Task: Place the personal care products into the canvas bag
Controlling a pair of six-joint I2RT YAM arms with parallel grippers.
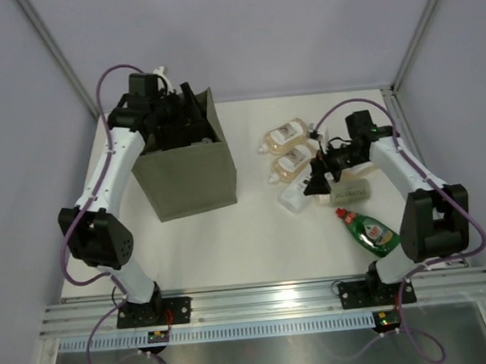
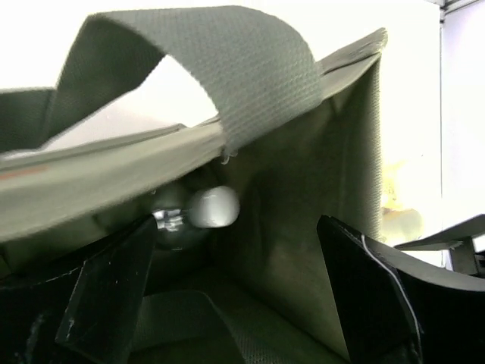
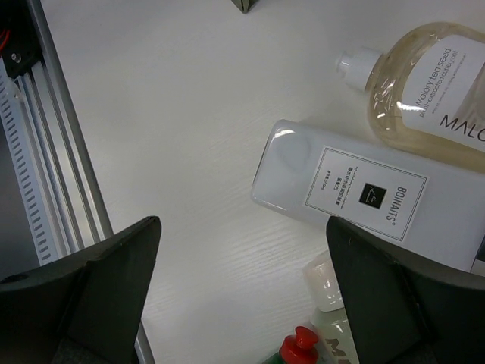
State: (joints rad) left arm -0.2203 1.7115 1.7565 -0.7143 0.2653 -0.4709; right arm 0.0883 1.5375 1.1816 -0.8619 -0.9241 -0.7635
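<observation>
Left wrist view: the canvas bag (image 2: 303,227) rim just ahead of the left gripper (image 2: 239,303) is blurred. A pale rounded item (image 2: 214,206) behind that rim is half hidden, identity unclear.

Right wrist view: between the fingers of the right gripper (image 3: 250,303), the red-capped bottle (image 3: 298,349) and beige tube (image 3: 324,282) are cut by the bottom edge. 1 amber bottle (image 3: 424,83) ahead runs off the right edge.

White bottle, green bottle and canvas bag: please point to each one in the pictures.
white bottle (image 3: 364,193), right wrist view, on its label.
green bottle (image 1: 372,233), top external view, on the middle of its body.
canvas bag (image 1: 187,180), top external view, on its near outer wall.
</observation>
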